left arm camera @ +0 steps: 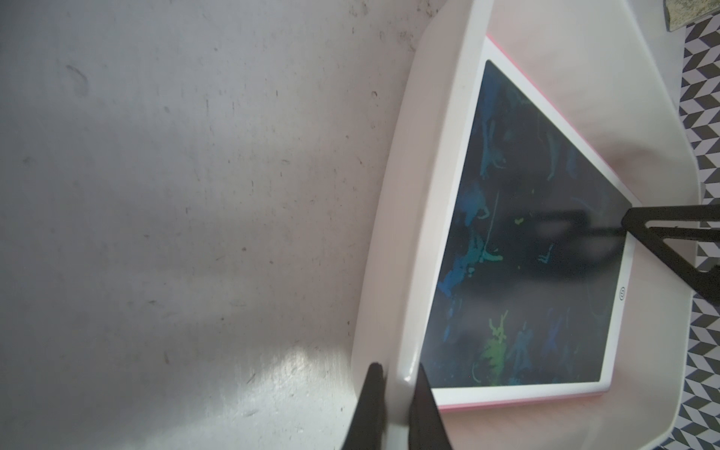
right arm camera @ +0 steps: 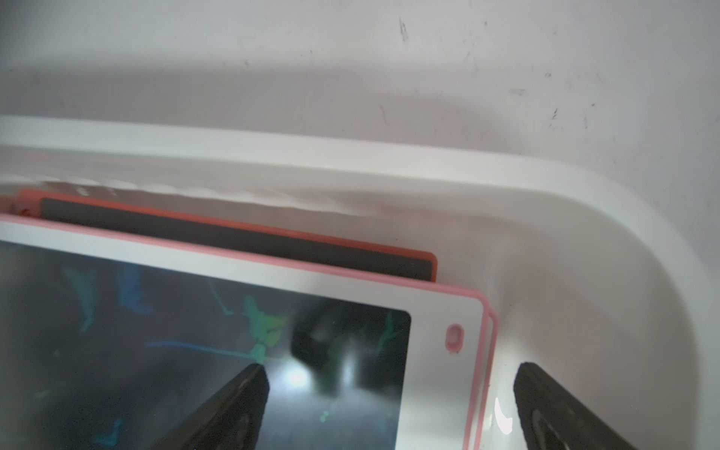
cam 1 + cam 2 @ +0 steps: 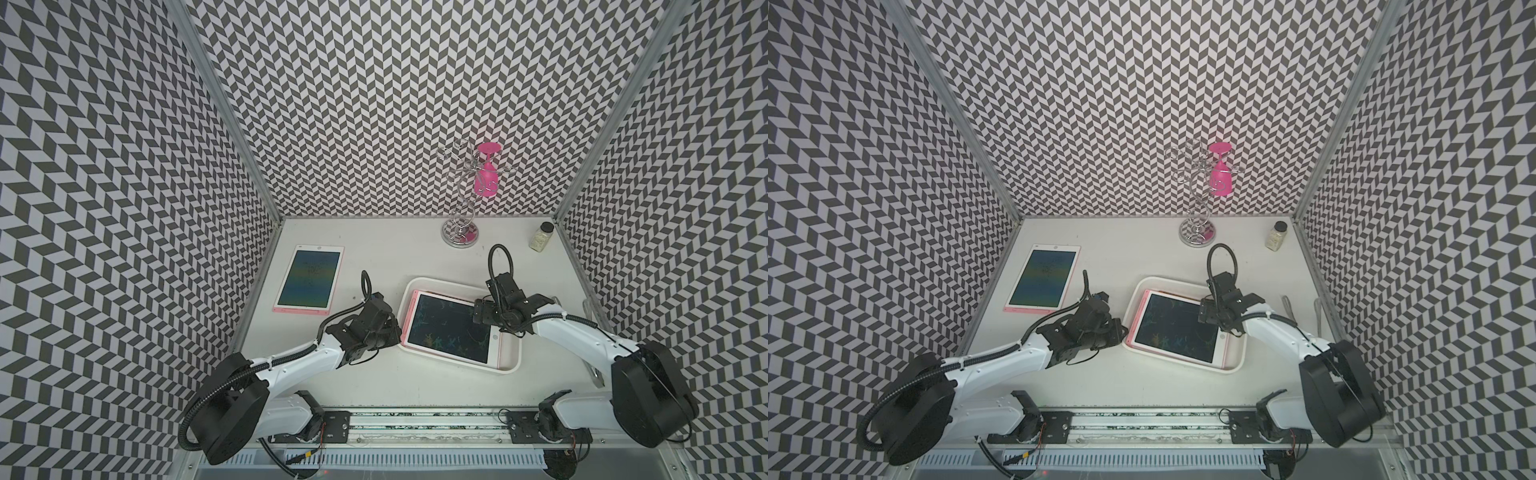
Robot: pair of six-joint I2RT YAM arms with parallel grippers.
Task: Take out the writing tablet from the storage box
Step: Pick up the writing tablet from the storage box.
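Writing tablet (image 3: 449, 328) in storage box (image 3: 510, 353); left gripper (image 1: 399, 368) pinching 9 o'clock rim for steadying, right gripper (image 2: 391, 370) gaping astride tablet's 3 o'clock edge.

The left arm (image 3: 299, 361) and right arm (image 3: 577, 332) have white shells, bulky black joint housings and ribbed black cables (image 3: 490, 262). The left pincer (image 1: 399, 366) and right pincer (image 2: 391, 368) have slim, tapered black fingers.

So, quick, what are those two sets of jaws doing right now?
Left gripper: shut on the storage box rim.
Right gripper: open, jaws astride the edge of the writing tablet, gripping nothing.
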